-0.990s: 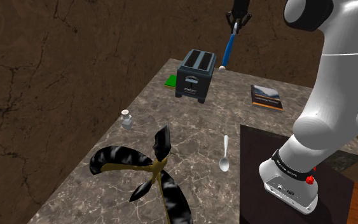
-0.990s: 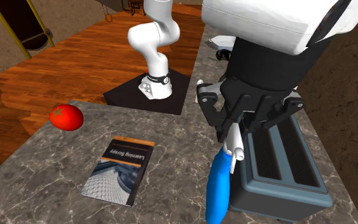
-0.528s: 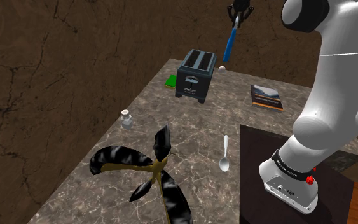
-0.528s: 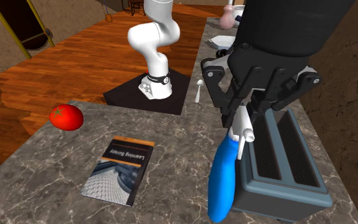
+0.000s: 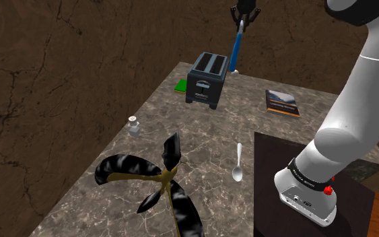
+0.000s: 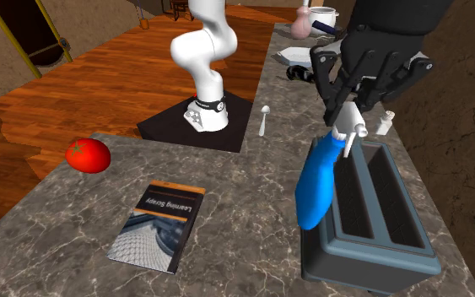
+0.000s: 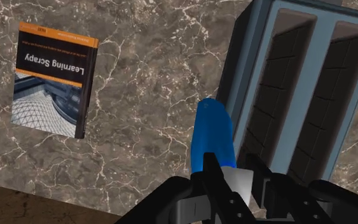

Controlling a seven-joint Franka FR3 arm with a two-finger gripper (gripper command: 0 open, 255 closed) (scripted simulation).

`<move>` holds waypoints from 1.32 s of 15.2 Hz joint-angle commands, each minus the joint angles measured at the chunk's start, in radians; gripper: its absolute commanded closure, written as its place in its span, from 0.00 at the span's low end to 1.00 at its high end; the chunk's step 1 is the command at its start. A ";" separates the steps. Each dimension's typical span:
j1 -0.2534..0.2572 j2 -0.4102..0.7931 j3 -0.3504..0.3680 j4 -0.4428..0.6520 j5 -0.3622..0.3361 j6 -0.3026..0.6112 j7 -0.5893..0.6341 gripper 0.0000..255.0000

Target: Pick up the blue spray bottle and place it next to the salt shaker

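The arm (image 5: pixel 356 101) rises from its base on the dark stand (image 5: pixel 275 155) at the shoulder view's lower right and bends up past the top edge. Its hand hangs far out over the other end of the marble table (image 5: pixel 201 134). Nearest the stand on the table lies a spoon (image 5: pixel 238 163). Well apart from it, toward the shoulder view's left, stands the small salt shaker (image 5: pixel 134 126). Farther on lie a book (image 5: pixel 283 103) and a dark two-slot toaster (image 5: pixel 207 79). Above the toaster's far side the gripper (image 5: pixel 244 15) points downward, its fingers clasped on the white head of the blue spray bottle (image 5: pixel 236 47). The bottle hangs tilted in the air, clear of the table. Its blue body is over the toaster's edge on the book's side, far from the salt shaker.
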 commanded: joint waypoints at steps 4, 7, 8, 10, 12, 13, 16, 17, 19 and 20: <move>0.080 -0.108 0.045 -0.137 -0.027 0.029 0.122 1.00; 0.121 -0.155 0.076 -0.196 -0.035 0.039 0.194 1.00; 0.134 -0.169 0.087 -0.212 -0.036 0.041 0.217 1.00; 0.160 -0.192 0.108 -0.241 -0.038 0.045 0.265 1.00; 0.184 -0.212 0.131 -0.264 -0.039 0.048 0.313 1.00; 0.196 -0.220 0.143 -0.274 -0.039 0.049 0.336 1.00; 0.232 -0.238 0.179 -0.295 -0.036 0.050 0.407 1.00; 0.243 -0.242 0.191 -0.300 -0.034 0.050 0.431 1.00; 0.267 -0.247 0.215 -0.306 -0.031 0.050 0.478 1.00; 0.278 -0.248 0.227 -0.307 -0.029 0.050 0.502 1.00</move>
